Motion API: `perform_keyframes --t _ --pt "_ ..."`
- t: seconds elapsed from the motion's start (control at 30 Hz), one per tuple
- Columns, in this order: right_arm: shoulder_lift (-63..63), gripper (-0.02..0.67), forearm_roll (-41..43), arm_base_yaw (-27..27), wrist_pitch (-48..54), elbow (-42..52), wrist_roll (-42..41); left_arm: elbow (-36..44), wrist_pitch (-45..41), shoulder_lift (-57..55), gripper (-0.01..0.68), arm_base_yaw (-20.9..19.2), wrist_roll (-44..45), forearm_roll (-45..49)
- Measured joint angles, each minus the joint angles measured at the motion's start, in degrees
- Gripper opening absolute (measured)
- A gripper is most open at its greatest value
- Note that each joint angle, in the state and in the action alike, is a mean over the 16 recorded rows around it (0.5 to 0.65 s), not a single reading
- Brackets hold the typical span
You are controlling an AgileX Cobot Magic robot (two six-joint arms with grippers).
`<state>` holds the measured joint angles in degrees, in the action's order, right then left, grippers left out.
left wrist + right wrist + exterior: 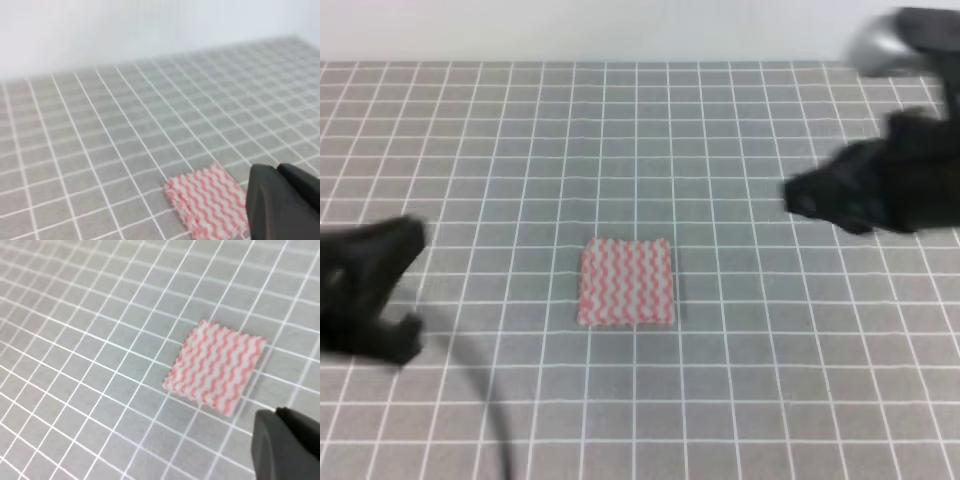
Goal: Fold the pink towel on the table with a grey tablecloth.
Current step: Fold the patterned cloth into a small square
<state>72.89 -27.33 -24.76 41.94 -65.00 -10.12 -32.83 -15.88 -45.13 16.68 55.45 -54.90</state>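
A small folded pink towel [626, 282] lies flat near the middle of the grey gridded table [520, 150]. The left gripper [408, 285] hovers at the near left, fingers closed, holding nothing. The right gripper [800, 200] hangs blurred at the far right, well apart from the towel; I cannot tell its opening.

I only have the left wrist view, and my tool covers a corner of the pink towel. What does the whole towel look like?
Observer: The exterior high view shows the pink towel as a compact flat rectangle, all four edges visible.
Operator: Is either tool touching it?
Observer: No. The left tool sits apart on its left, jaws closed.
Operator: And the right one?
Observer: The right tool is apart at upper right, too blurred to judge.
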Motion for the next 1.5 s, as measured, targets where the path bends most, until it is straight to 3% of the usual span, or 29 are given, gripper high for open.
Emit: perform_keyframes --t 0.4,0.67,1.17,1.5 --pt "-32.6 -0.016 10.67 0.0 -4.97 20.5 6.91 16.29 1.35 29.36 -0.001 -0.01 -2.56 -0.58" --pt "-45.53 -0.016 11.0 0.0 -11.03 30.18 6.47 23.83 3.41 42.4 -0.002 0.01 -3.01 -1.35" --pt "-50.99 -0.016 9.02 0.0 -29.07 44.02 2.59 32.31 6.09 46.3 -0.002 0.01 -2.48 -1.74" --pt "-51.08 -0.016 9.69 0.0 -28.38 48.99 2.56 33.04 5.28 46.19 -0.002 0.02 -2.48 -1.74"
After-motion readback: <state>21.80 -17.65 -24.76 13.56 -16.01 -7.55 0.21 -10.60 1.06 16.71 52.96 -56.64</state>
